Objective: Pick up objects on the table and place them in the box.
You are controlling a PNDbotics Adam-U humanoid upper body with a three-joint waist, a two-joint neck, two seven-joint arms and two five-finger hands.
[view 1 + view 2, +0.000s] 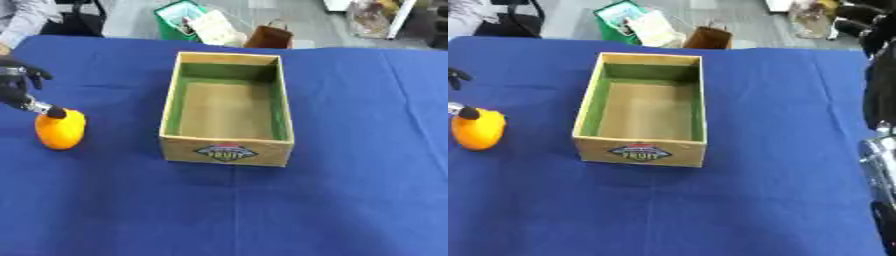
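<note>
An orange fruit [59, 131] lies on the blue cloth at the far left, left of the box. My left hand [16, 90], black, comes in from the left edge above the fruit. Its fingers are spread, and one fingertip [54, 112] is just above the top of the fruit. The wooden box [227, 152] stands in the middle, with green inner walls, a "FRUIT" label on its front and nothing inside. My right arm [878, 150] runs down the right edge of the right eye view, black with a silver joint. Its hand cannot be made out there.
The blue cloth [350, 200] covers the whole table. Beyond the far edge, on the floor, are a green basket [179, 20] with papers and a brown bag [269, 36]. A person's grey sleeve [19, 20] shows at the top left corner.
</note>
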